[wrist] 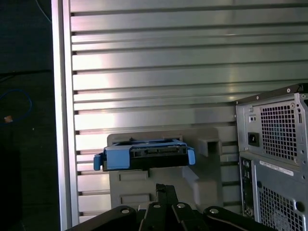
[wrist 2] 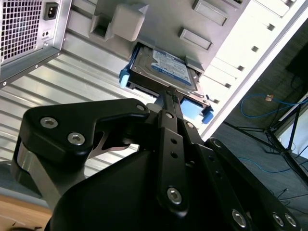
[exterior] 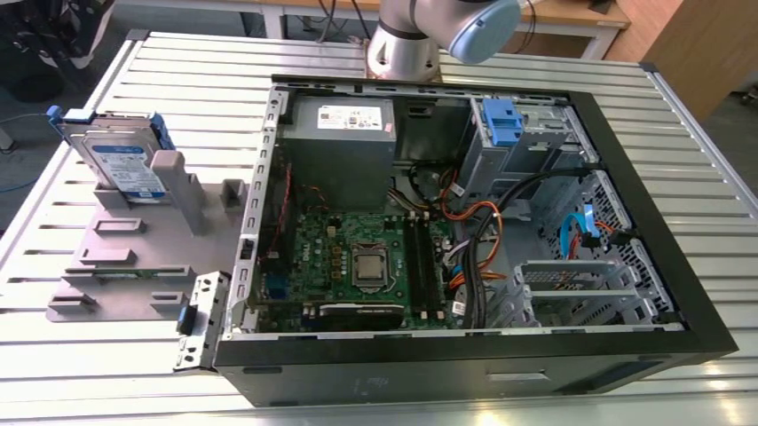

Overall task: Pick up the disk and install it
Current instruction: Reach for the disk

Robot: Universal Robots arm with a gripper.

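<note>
Exterior view: you find the disk [exterior: 122, 164] upright in the stand [exterior: 130, 266].
Case [exterior: 474, 368]: open, beside the stand.
Gripper [wrist: 166, 187]: first wrist view; short of the disk [wrist: 144, 155], jaws together, empty.

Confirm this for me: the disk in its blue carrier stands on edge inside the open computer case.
Not right: the place is wrong. The disk in its blue carrier does stand on edge, but in the grey slotted stand outside the open computer case, on the exterior view's left. The exterior view shows this.
</note>
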